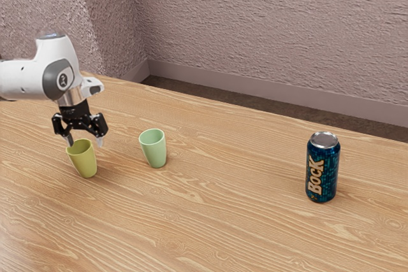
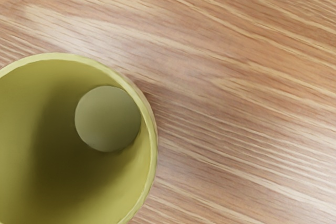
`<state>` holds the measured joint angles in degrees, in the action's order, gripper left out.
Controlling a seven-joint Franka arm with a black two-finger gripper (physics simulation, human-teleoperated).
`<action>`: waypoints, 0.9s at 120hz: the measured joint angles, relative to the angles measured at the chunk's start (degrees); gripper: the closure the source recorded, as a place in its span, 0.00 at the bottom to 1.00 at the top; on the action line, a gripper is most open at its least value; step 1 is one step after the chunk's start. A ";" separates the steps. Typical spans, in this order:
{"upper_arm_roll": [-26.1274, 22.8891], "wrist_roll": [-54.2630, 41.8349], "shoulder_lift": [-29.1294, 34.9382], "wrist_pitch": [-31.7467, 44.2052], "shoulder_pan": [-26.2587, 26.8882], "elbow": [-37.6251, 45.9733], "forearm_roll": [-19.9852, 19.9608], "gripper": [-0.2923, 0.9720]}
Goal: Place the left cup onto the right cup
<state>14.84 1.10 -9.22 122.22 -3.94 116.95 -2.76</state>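
My gripper (image 1: pixel 83 139) hangs right over the yellow-green cup (image 1: pixel 83 160), fingers spread wide just above its rim, nothing clamped. The pale green cup (image 1: pixel 153 148) stands upright near it, toward the exterior view's right. On the wooden table (image 1: pixel 223 221), a blue can (image 1: pixel 323 167) stands well apart, far right.

Exterior view looks across the table (image 1: pixel 223 221) from aside — wrist view, close above, shares the yellow-green cup (image 1: pixel 82 158)

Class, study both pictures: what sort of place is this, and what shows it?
Probably a plain indoor room: a wooden table, rough textured walls with a baseboard, and a drink can standing on the table.
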 joint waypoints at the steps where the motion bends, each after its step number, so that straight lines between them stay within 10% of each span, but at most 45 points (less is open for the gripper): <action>1: -0.01 0.06 -0.15 0.12 -0.04 0.00 -0.09 0.23; 88: -0.71 2.91 -7.60 6.20 -0.47 -1.46 -4.08 0.28; 108: -0.35 2.99 -7.58 6.22 -0.70 -1.42 -4.26 0.44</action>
<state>14.49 4.10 -16.79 128.44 -4.64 115.53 -7.01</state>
